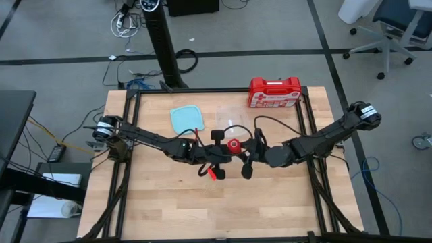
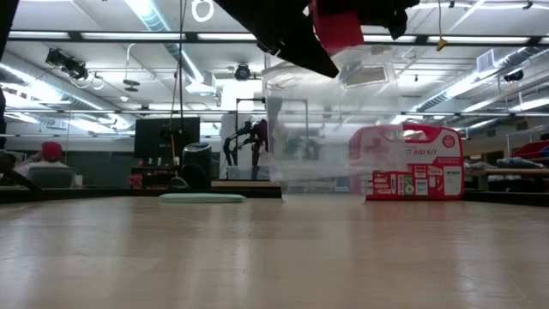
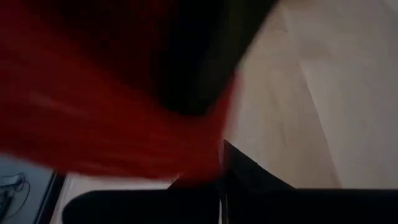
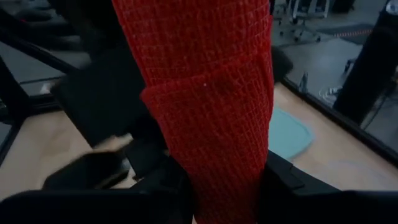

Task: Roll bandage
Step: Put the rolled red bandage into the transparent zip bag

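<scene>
Bandage (image 4: 205, 124), bright red stretchy cloth band, is hanging mid-air: right gripper (image 1: 247, 162) is grasping the roll, left gripper (image 1: 217, 165) is clenching its tail; keeping tension even should tighten winding.

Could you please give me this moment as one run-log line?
step: rolling | bandage: partly rolled, held above the table | right gripper: shut on bandage | left gripper: shut on bandage

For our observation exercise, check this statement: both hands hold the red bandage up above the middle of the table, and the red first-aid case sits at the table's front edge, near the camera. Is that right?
Not quite. The high view shows the first-aid case at the far edge of the table, beyond the arms, not at the front. The rest stands: the left hand and the right hand hold the red bandage up above the table's middle.
</scene>
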You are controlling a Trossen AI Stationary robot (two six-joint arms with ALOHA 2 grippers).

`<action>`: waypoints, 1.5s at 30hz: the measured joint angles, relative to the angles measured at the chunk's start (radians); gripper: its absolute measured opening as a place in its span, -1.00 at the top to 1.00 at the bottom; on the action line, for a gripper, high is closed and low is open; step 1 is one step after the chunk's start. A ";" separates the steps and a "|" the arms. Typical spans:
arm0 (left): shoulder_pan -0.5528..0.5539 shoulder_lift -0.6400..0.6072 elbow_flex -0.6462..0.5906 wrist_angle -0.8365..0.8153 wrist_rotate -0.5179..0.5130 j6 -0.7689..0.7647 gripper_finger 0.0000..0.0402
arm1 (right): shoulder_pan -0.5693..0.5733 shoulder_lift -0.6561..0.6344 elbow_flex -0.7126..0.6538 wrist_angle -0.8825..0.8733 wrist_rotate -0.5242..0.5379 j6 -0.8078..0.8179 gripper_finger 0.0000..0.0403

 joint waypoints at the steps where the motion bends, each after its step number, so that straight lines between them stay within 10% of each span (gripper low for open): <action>1: 0.000 0.000 0.000 0.006 -0.001 0.001 1.00 | 0.000 0.001 0.000 -0.017 0.000 0.012 0.44; 27: -0.031 0.000 0.004 0.006 -0.008 0.108 1.00 | -0.084 -0.055 0.051 -0.336 -0.049 -0.009 0.44; 45: -0.005 0.000 0.021 -0.268 0.663 -0.115 1.00 | -0.203 0.024 0.042 -0.853 -0.563 0.324 0.44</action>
